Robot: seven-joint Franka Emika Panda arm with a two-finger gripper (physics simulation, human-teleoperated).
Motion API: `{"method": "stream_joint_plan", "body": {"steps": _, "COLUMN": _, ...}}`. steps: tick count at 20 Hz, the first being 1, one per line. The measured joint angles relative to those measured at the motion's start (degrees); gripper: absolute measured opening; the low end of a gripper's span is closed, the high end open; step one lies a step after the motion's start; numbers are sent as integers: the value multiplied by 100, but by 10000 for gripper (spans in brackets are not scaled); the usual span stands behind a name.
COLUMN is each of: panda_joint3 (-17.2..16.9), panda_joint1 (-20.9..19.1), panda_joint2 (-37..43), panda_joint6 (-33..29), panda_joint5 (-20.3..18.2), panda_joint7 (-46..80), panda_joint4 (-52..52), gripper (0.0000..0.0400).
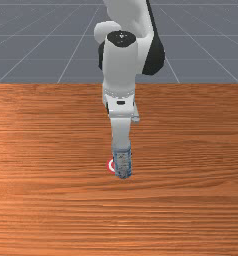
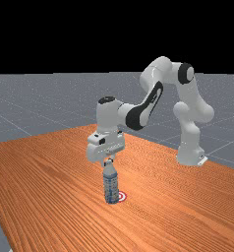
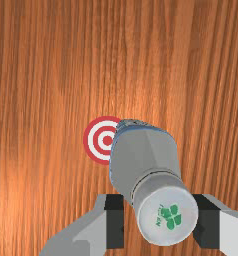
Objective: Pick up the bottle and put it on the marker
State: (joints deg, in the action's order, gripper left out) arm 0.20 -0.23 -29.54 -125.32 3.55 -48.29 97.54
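Note:
My gripper (image 2: 109,161) is low over the table, at the top of the bottle (image 2: 111,188), which is upright. From the front, the gripper (image 1: 121,142) hides the bottle's top, and the bottle (image 1: 123,163) covers the right part of the red-and-white ring marker (image 1: 110,165). In the wrist view the bottle's cap (image 3: 166,212) lies between the open fingers of the gripper (image 3: 158,221), with a strip of wood visible between the cap and one finger. The bottle's lower body overlaps the edge of the marker (image 3: 107,140). I cannot tell whether its base touches the table.
Orange-brown wood of the table (image 1: 51,200) surrounds the bottle and marker. The arm's base (image 2: 190,153) stands at the far view's right, and the arm reaches over the table from there.

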Motion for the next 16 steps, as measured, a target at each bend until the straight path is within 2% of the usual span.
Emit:
{"method": "stream_joint_plan", "body": {"steps": 1, "panda_joint3": 91, "panda_joint1": -95, "panda_joint2": 72, "panda_joint6": -40, "panda_joint5": -232, "panda_joint7": -124, "panda_joint4": 123, "gripper": 178}}
{"method": "stream_joint_plan", "body": {"steps": 2, "panda_joint3": -45, "panda_joint1": 40, "panda_joint2": 187, "panda_joint6": -94, "panda_joint5": -56, "panda_joint7": 328, "panda_joint4": 296, "gripper": 176}}
{"method": "stream_joint_plan", "body": {"steps": 3, "panda_joint3": 0, "panda_joint1": 7, "panda_joint2": 173, "panda_joint6": 263, "panda_joint5": -32, "panda_joint7": 60, "panda_joint4": 202, "gripper": 174}}
{"method": "stream_joint_plan", "body": {"steps": 4, "panda_joint3": 0, "panda_joint1": 7, "panda_joint2": 281, "panda_joint6": 236, "panda_joint5": -30, "panda_joint7": 63, "panda_joint4": 380, "gripper": 177}}
{"method": "stream_joint_plan", "body": {"steps": 7, "panda_joint3": -43, "panda_joint1": 48, "panda_joint2": 606, "panda_joint6": -241, "panda_joint5": 89, "panda_joint7": 184, "panda_joint4": 954, "gripper": 176}}
{"method": "stream_joint_plan", "body": {"steps": 13, "panda_joint3": -22, "panda_joint1": 2, "panda_joint2": 571, "panda_joint6": -117, "panda_joint5": 14, "panda_joint7": 95, "panda_joint4": 885, "gripper": 176}}
{"method": "stream_joint_plan", "body": {"steps": 14, "panda_joint3": -21, "panda_joint1": 2, "panda_joint2": 556, "panda_joint6": -94, "panda_joint5": 14, "panda_joint7": 95, "panda_joint4": 866, "gripper": 256}}
{"method": "stream_joint_plan", "body": {"steps": 15, "panda_joint3": -21, "panda_joint1": 2, "panda_joint2": 531, "panda_joint6": -61, "panda_joint5": 13, "panda_joint7": 94, "panda_joint4": 843, "gripper": 309}}
{"method": "stream_joint_plan", "body": {"steps": 16, "panda_joint3": 8, "panda_joint1": -35, "panda_joint2": 570, "panda_joint6": -213, "panda_joint5": -67, "panda_joint7": 29, "panda_joint4": 939, "gripper": 345}}
